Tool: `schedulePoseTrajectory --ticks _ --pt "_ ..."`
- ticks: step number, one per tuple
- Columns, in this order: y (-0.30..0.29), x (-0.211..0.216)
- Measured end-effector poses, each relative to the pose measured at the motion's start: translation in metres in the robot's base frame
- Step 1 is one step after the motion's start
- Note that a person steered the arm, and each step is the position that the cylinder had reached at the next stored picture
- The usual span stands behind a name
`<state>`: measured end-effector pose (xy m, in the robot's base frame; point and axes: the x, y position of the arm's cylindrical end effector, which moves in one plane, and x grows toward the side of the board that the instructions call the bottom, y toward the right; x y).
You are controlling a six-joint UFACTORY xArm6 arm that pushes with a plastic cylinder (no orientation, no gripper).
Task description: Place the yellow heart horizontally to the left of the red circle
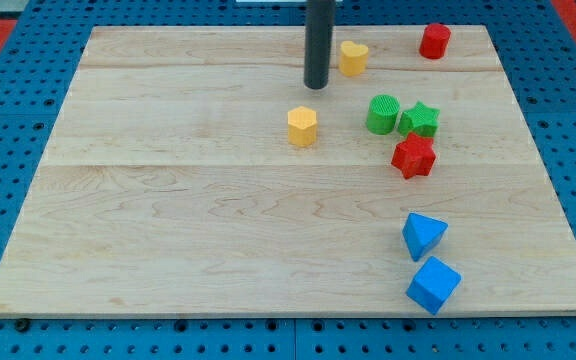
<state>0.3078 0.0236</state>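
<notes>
1. The yellow heart point(354, 57) lies near the view's top edge of the wooden worktop point(168, 230), slightly right of centre.
2. The red circle point(434, 41), a short cylinder, stands at the view's top right. It is to the right of the yellow heart and slightly higher in the view, with a clear gap between the two.
3. The arm carries no fingers; it ends in a straight dark rod. My tip point(316, 86) is down at the worktop just left of the yellow heart and slightly lower in the view. A narrow strip of bare wood shows between the rod and the heart, so they appear apart.
4. A yellow hexagon point(303, 126) sits below my tip in the view, near but not touching it.
5. To the right of the hexagon stands a cluster of three blocks: a green cylinder point(383, 114), a green star point(420, 120) touching its right side, and a red star point(414, 156) directly below the green star, against it.
6. At the view's lower right lie two blue blocks: a blue triangle point(423, 236) and, just below it, a blue cube point(433, 285). Both are well apart from the other blocks.
</notes>
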Motion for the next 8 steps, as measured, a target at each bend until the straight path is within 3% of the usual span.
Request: schedulePoseTrajectory --ticks 3,7,8 --pt "0.066 -0.02" --pt "0.066 -0.015" --pt "0.094 -0.053"
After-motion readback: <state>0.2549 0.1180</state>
